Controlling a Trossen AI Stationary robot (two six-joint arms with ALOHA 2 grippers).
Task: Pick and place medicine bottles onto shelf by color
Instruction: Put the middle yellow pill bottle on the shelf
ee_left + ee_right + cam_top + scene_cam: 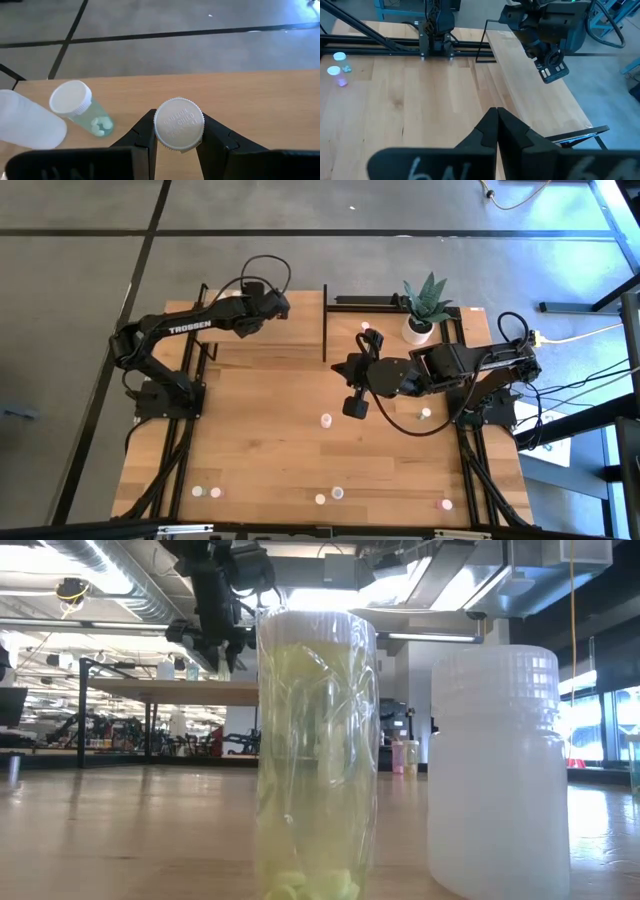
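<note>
My left gripper (277, 305) hangs over the far-left part of the shelf (290, 330) and is shut on a white-capped medicine bottle (178, 124). On the shelf beside it lie a greenish bottle with a white cap (80, 102) and a whitish bottle (25, 125). My right gripper (496, 111) is shut and empty, high over the table's middle (348, 385), pointing toward the table's left. One pink-topped bottle (365, 327) stands on the tabletop, right of the shelf. Other bottles (326, 420) (425, 415) stand on the tabletop. My left gripper pinches the bottle between its two fingers, one on each side of the ribbed white cap (159, 131). The cap's top faces back toward the wrist, and it hides the body behind it. The bottle is down on the shelf (240, 95).
A potted plant (425, 305) stands at the table's back right. Several bottles sit along the table's near edge (198, 492) (320, 499) (443, 504). In the low view, a yellow-green bottle (315, 750) and a white one (495, 770) stand close by. Thin black posts (325, 320) frame the shelf.
</note>
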